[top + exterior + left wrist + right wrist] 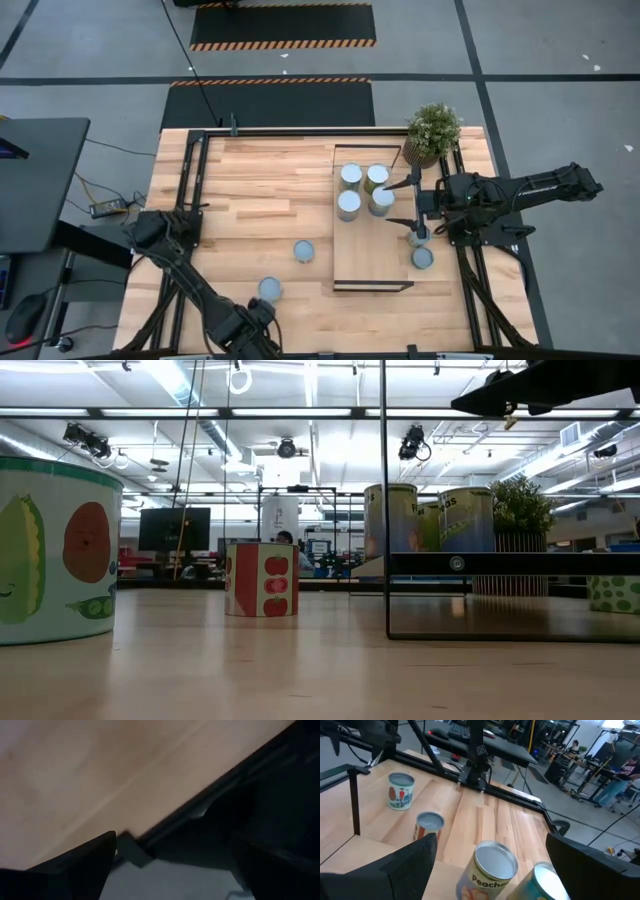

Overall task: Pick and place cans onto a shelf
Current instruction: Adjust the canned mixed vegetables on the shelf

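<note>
Right gripper [419, 232], jaws spread wide and holding nothing, poised over the right edge of the shelf [372, 262]; its two dark fingers [405, 865] frame the wrist view. Directly beneath it stands one can [414, 237], with another can [423, 258] just beside it on the table, near the shelf's right edge. Four cans [364, 190] cluster in two touching pairs at the shelf's far end; in the right wrist view the nearest [490, 870] reads "Peaches", apparently. Two further cans rest on the table [250, 180] to the shelf's left: one [304, 250] near the shelf, one [270, 290] closer to the front edge. A potted plant [432, 132] occupies the far right corner. Left gripper [262, 345], jaws likewise parted and empty, moves above the table's front edge.
</note>
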`<state>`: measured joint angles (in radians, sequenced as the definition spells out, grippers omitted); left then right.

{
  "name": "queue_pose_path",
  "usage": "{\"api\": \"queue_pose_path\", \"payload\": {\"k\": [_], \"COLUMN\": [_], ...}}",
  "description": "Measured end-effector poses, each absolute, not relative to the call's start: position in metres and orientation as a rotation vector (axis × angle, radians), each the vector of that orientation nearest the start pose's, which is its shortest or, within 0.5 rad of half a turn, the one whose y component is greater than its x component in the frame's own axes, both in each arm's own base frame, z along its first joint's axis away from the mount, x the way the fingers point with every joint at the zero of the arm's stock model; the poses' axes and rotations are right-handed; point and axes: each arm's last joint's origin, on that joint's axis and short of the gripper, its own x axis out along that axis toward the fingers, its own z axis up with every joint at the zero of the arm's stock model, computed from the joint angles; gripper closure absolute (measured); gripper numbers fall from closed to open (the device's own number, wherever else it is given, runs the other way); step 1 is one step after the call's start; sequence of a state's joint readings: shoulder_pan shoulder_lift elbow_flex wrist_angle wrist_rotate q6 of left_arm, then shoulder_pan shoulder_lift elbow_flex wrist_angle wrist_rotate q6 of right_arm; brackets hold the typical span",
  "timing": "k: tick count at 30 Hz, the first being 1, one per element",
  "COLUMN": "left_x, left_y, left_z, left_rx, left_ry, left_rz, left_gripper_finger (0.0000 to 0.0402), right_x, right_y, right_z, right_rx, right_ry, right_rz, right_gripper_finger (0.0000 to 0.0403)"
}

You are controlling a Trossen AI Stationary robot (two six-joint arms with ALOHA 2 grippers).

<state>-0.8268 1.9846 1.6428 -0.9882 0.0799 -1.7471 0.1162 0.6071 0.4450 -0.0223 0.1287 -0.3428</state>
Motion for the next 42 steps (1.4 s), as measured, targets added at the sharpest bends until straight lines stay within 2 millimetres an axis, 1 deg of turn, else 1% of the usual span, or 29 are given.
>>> {"api": "queue_pose_path", "payload": {"k": [2, 4, 7, 14, 18, 23, 27, 35, 42], "left_x": [0.268, 0.265, 0.263, 0.264, 0.269, 0.270, 0.268, 0.269, 0.271], "left_y": [-0.294, -0.289, -0.285, -0.278, -0.278, -0.279, -0.277, -0.276, -0.274], "left_z": [0.222, 0.215, 0.208, 0.201, 0.189, 0.184, 0.184, 0.185, 0.185], "left_rx": [-0.861, -0.792, -0.730, -0.597, -0.547, -0.516, -0.492, -0.472, -0.474], "left_ry": [1.429, 1.438, 1.435, 1.334, 1.318, 1.332, 1.331, 1.317, 1.289], "left_rz": [0.547, 0.632, 0.695, 0.764, 0.774, 0.764, 0.781, 0.782, 0.795], "left_gripper_finger": [0.0008, 0.0008, 0.0008, 0.0008, 0.0008, 0.0008, 0.0008, 0.0008, 0.0008], "right_x": [0.149, 0.149, 0.149, 0.150, 0.151, 0.153, 0.154, 0.155, 0.155], "right_y": [0.014, 0.014, 0.014, 0.014, 0.015, 0.015, 0.016, 0.015, 0.015], "right_z": [0.256, 0.256, 0.256, 0.255, 0.255, 0.255, 0.255, 0.262, 0.262], "right_rx": [-0.365, -0.365, -0.365, -0.370, -0.366, -0.352, -0.343, -0.301, -0.296], "right_ry": [0.185, 0.185, 0.187, 0.191, 0.185, 0.179, 0.181, 0.105, 0.103], "right_rz": [0.020, 0.020, 0.021, 0.025, 0.057, 0.065, 0.064, 0.047, 0.048], "right_gripper_finger": [0.0021, 0.0021, 0.0021, 0.0021, 0.0021, 0.0021, 0.0021, 0.0021, 0.0021]}}
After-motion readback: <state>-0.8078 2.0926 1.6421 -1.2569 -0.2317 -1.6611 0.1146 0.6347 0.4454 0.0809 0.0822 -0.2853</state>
